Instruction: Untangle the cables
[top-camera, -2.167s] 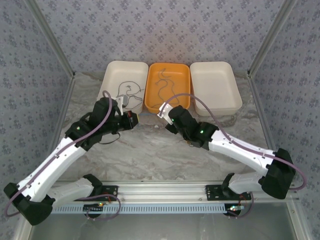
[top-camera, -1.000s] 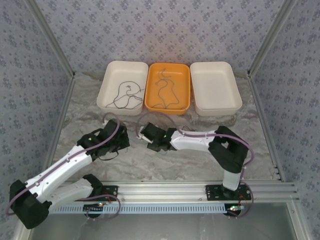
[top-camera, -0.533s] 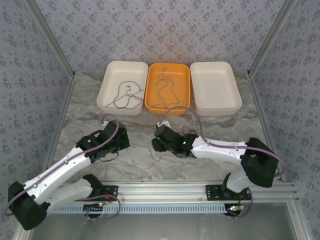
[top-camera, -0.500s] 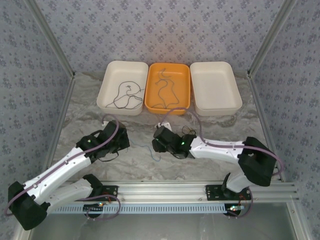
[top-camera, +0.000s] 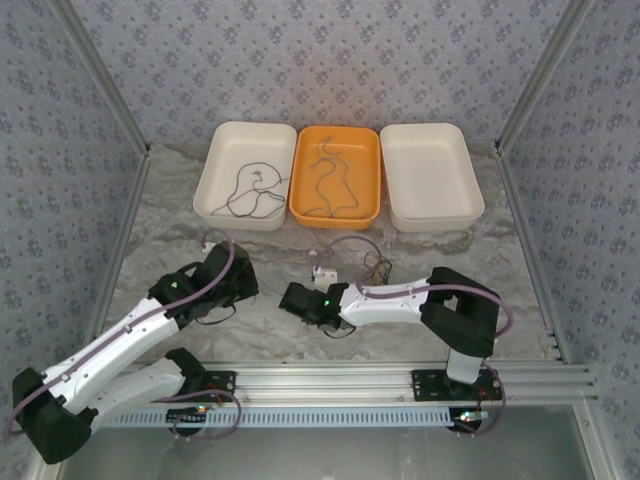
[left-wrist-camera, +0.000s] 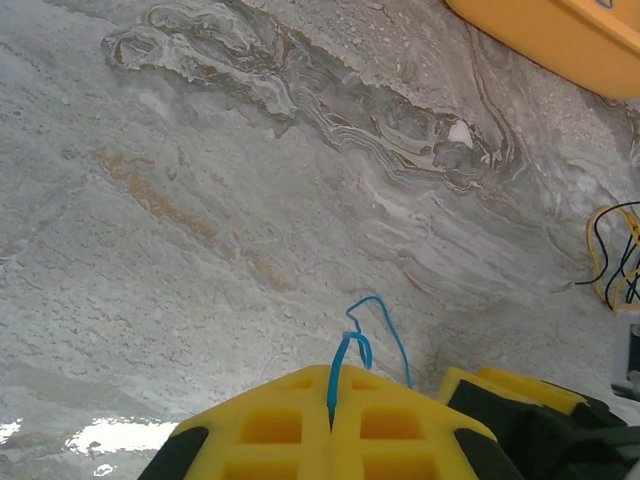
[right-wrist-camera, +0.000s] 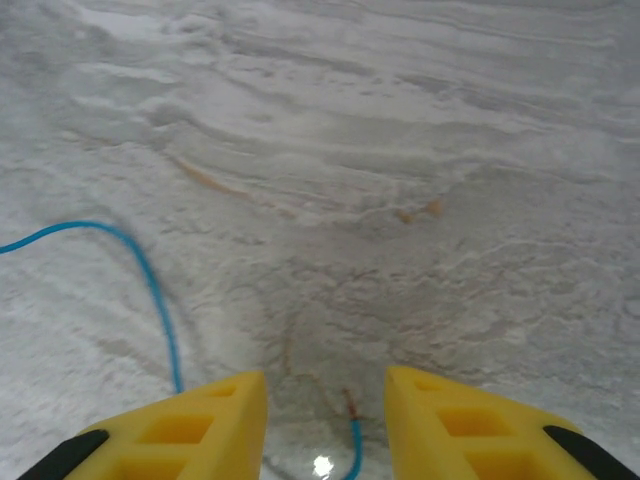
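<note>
Cables sit in three places: dark ones coiled in the left white tray and in the orange tray, and one blue cable and a yellow-and-black bundle out on the marble table. The end of the blue cable is pinched between the closed fingers of the left gripper. The right gripper has swung away from the orange tray and dropped low beside the left one. Its fingers stand apart, straddle the same blue strand and are narrowing. This looks like the setup for a two-handed pull to straighten that strand.

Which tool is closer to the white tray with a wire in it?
Left. The left tool, pinching a blue wire, sits just on the near side of that white tray; the right tool is farther off, more toward the middle.
</note>
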